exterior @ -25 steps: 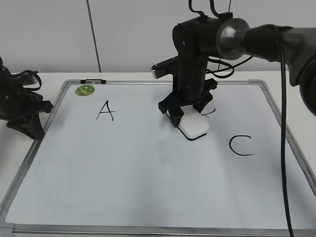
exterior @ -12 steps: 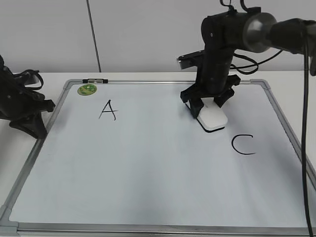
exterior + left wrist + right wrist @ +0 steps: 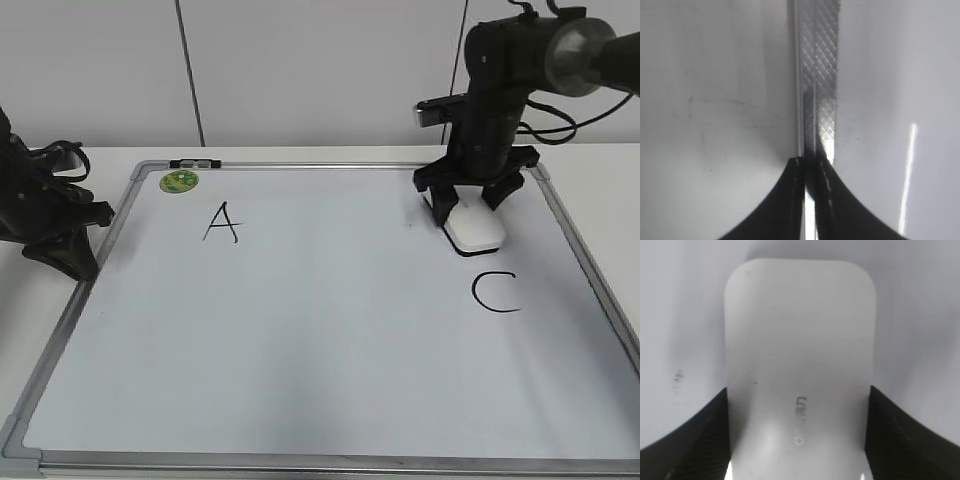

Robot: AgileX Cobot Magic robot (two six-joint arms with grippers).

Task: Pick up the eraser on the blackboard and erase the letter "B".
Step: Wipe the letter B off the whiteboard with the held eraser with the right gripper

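Note:
The white eraser (image 3: 475, 232) lies flat on the blackboard (image 3: 300, 330) near its upper right corner, just above the "C". My right gripper (image 3: 468, 205) is shut on it; in the right wrist view the eraser (image 3: 800, 340) fills the space between the two black fingers of the right gripper (image 3: 797, 407). No letter "B" shows on the board; only a faint smudge (image 3: 677, 376) remains left of the eraser. My left gripper (image 3: 68, 258) rests at the board's left edge. It is shut and empty (image 3: 810, 162) over the metal frame (image 3: 817, 75).
A black "A" (image 3: 221, 222) is at the upper left and a black "C" (image 3: 496, 293) at the right. A round green magnet (image 3: 178, 181) sits in the top left corner, with a small black clip (image 3: 193, 162) on the top frame.
My right gripper has slid the eraser to the right, from the board's upper middle to near the upper right corner. The dark stroke beside the eraser one second ago no longer shows.

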